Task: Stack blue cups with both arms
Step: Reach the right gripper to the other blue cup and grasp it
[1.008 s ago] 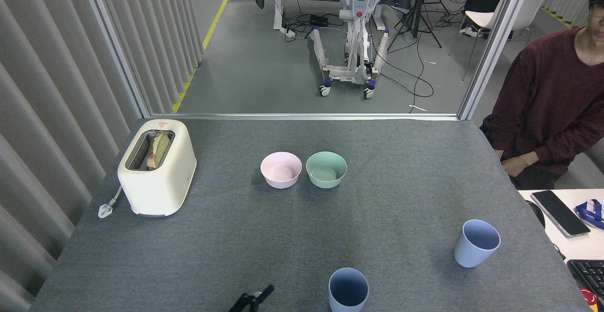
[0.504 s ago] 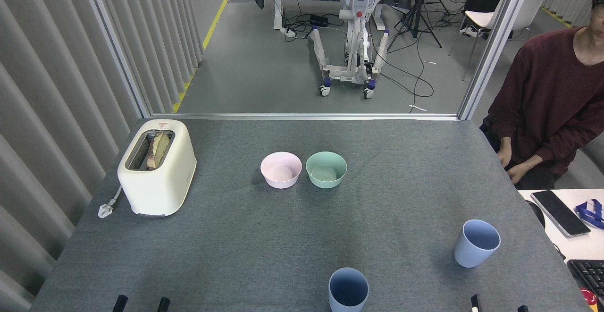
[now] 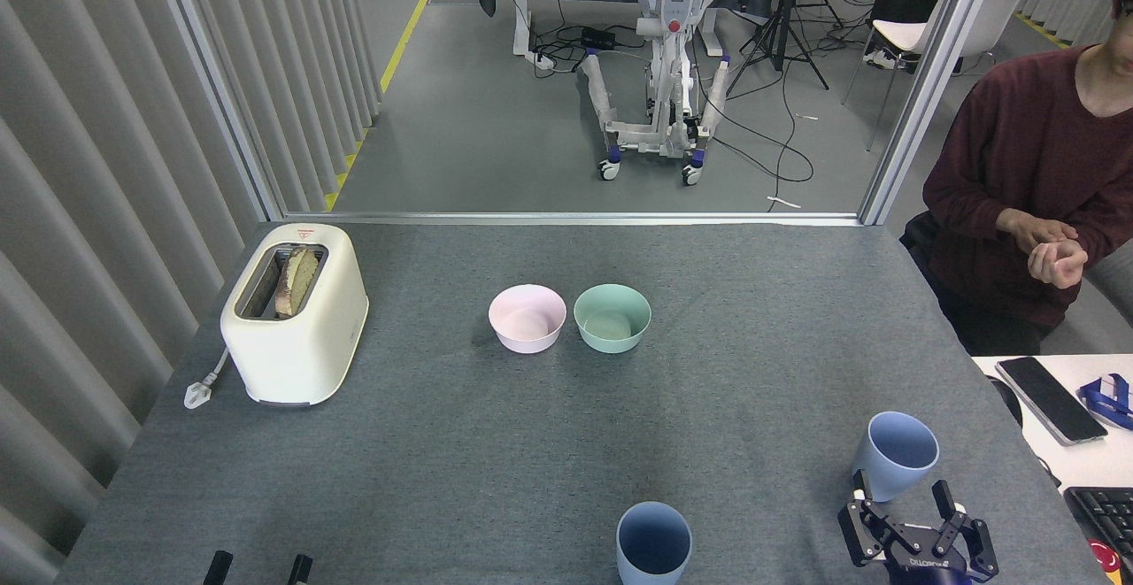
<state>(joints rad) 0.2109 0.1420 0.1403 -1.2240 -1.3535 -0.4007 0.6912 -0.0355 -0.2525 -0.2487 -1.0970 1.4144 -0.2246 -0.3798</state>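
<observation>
Two pale blue cups stand upright on the grey table (image 3: 566,443). One blue cup (image 3: 653,542) is at the front centre, its base cut off by the lower edge of the view. The other blue cup (image 3: 896,454) is at the front right. My right gripper (image 3: 905,519) is just in front of this cup's base, fingers spread open and empty, one fingertip close to the cup's lower left side. Of my left gripper (image 3: 258,569) only two separate black fingertips show at the bottom left edge, far from both cups and holding nothing.
A pink bowl (image 3: 527,318) and a mint green bowl (image 3: 612,318) sit side by side mid-table. A cream toaster (image 3: 294,312) with bread stands at the left. A person (image 3: 1036,196) sits at the right edge, beside a white desk with a phone (image 3: 1050,399).
My right gripper has risen into view from the bottom edge up to the right cup. The left fingertips have moved further left. The person has raised both hands.
</observation>
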